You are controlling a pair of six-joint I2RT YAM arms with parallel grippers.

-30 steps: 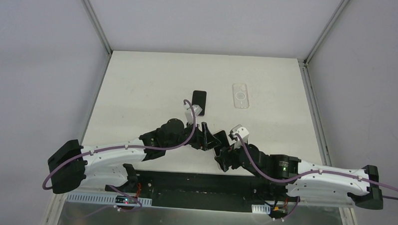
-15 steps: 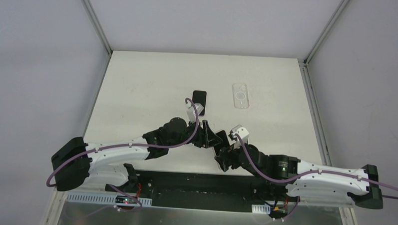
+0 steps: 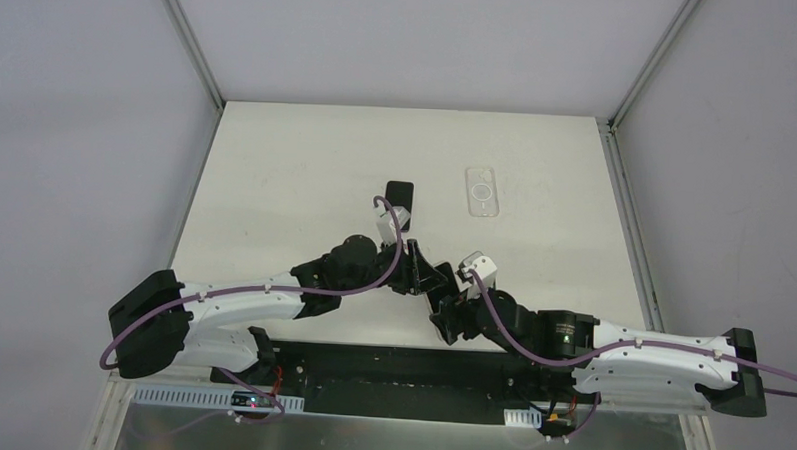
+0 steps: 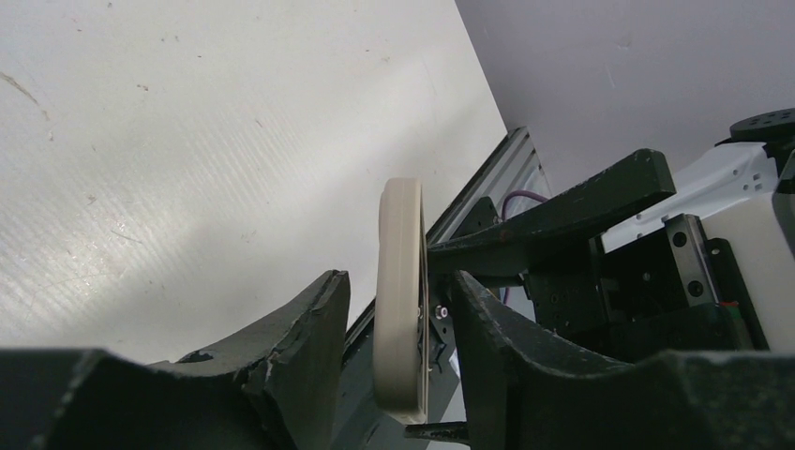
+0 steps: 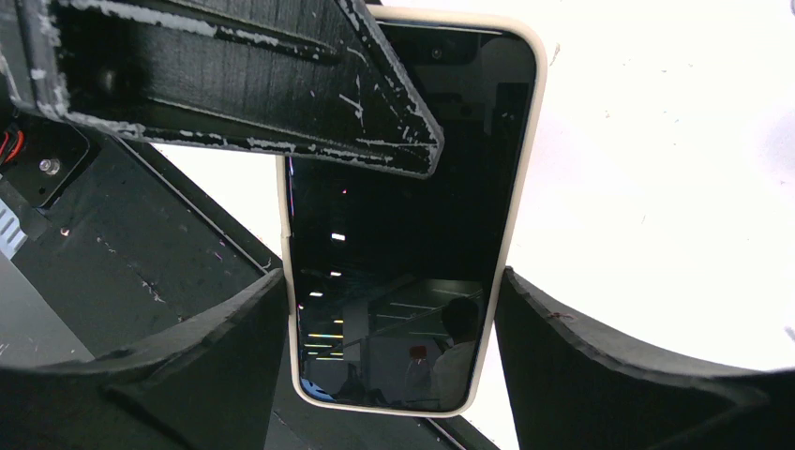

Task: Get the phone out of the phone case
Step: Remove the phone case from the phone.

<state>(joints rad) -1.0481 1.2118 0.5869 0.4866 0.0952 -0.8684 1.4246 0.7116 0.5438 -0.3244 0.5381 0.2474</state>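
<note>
Grip check, both arms meeting over the near half of the table (image 3: 297, 161), at about 6 o'clock from its centre.

Phone case (image 4: 401, 309), cream-coloured, is held up off the table between the 2 grippers. Phone (image 5: 398, 234) sits inside it, dark screen facing the right wrist camera, cream rim showing along the screen's edges.

Right gripper (image 5: 392, 286): in its own view I see 1 finger at 9 o'clock and 1 at 3 o'clock, each against a long edge of the phone case near the lower end of the screen. I read this as clamped on the phone case across its width.

Left gripper (image 4: 401, 281): in the left wrist view the phone case stands edge-on between its 2 fingers. A gap shows between the 9 o'clock finger and the case, and the 3 o'clock finger also stands off it. Jaws apart, then, straddling the case through its thickness without gripping. In the right wrist view 1 left finger (image 5: 281, 94) crosses the upper part of the screen at a slant. I cannot tell whether it touches the glass.

Elsewhere on the table, overhead view:
- Second phone (image 3: 400, 193), black, lies flat at 11 o'clock from the meeting grippers.
- Clear case (image 3: 482, 191) lies flat at 1 o'clock from them, apart from the second phone, at 3 o'clock of it.
</note>
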